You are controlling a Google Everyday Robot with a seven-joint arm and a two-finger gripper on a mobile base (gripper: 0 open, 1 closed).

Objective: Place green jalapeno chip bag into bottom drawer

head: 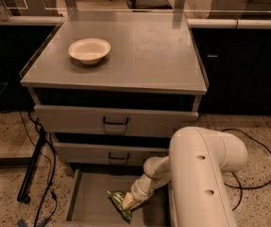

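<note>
The green jalapeno chip bag [119, 204] is held tilted inside the open bottom drawer [90, 202], below the table's [144, 56] front edge. It is clamped at its right side by the gripper [128, 201], low in the drawer. A cream bowl [89, 50] is seen toward the table's left side.

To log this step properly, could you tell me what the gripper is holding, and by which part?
The gripper holds the green jalapeno chip bag by its right-hand end, low in the open bottom drawer.
</note>
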